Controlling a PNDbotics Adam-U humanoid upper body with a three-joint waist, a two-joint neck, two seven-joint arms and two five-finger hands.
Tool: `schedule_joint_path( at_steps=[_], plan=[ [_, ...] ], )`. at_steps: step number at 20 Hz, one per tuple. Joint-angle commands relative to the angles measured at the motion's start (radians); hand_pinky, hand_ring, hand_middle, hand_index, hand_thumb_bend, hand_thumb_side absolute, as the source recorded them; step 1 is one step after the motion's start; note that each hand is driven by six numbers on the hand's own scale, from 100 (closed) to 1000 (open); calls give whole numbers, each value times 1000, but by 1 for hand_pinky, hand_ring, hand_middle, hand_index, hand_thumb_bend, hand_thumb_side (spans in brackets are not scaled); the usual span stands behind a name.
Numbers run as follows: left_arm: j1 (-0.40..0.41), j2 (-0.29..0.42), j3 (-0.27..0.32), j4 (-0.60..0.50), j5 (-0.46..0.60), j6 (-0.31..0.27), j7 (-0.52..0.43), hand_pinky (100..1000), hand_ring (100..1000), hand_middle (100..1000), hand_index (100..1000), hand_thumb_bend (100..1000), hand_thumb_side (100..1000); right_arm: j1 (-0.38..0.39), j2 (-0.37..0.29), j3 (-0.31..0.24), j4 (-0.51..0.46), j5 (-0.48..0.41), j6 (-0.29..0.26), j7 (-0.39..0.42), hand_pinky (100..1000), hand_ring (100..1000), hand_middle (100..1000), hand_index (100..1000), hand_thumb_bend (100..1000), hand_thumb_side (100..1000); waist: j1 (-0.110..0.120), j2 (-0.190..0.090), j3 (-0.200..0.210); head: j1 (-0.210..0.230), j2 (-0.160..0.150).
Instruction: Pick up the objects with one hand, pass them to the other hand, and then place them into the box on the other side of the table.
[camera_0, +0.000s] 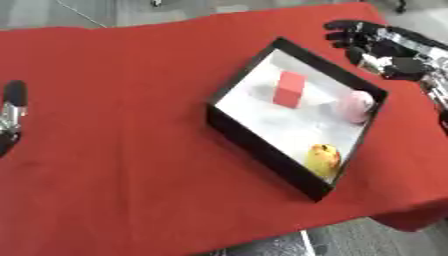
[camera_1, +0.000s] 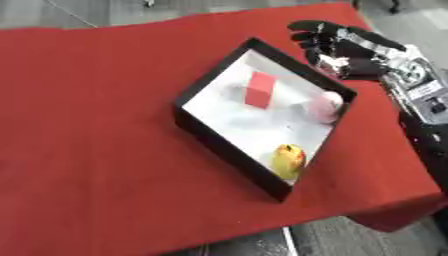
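Observation:
A black-walled box (camera_0: 262, 150) with a white floor sits right of centre on the red table. Inside lie a red block (camera_0: 290, 89) standing upright, a pale pink rounded thing (camera_0: 356, 106) by the right wall, and a yellow fruit-like thing (camera_0: 322, 158) in the near corner. My right hand (camera_1: 337, 42) hovers above the table just beyond the box's far right wall, fingers spread and straight, holding nothing. My left hand (camera_0: 12, 112) shows only as a sliver at the left edge, far from the box.
The red cloth (camera_0: 122, 150) covers the whole table. Its near edge runs along the bottom, with grey floor (camera_0: 262, 247) below. The table's right corner drops off near the box.

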Motion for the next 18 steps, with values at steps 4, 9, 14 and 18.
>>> schedule_joint_path(
  at_steps=[4,9,14,18],
  plan=[
    [30,76,44,-67,166,25,-127,925,795,646,828,334,844,30,22,-65,-87,-176,31,16,1000,995,1000,1000,100,510,14,-39,-1,31,3],
    [68,105,73,-99,349,55,-186,950,804,649,829,264,772,77,57,-82,-117,-237,31,38,1000,1000,1000,1000,100,587,9,-45,1,50,4],
    [122,126,114,-123,498,67,-193,959,804,646,824,261,785,111,102,-106,-127,-321,54,89,1000,1000,1000,1000,100,559,0,-45,6,115,8],
    [171,124,150,-127,575,55,-206,973,816,664,835,251,818,136,141,-130,-151,-295,8,55,1000,1000,1000,1000,100,532,-6,-45,14,143,10]
  ],
)
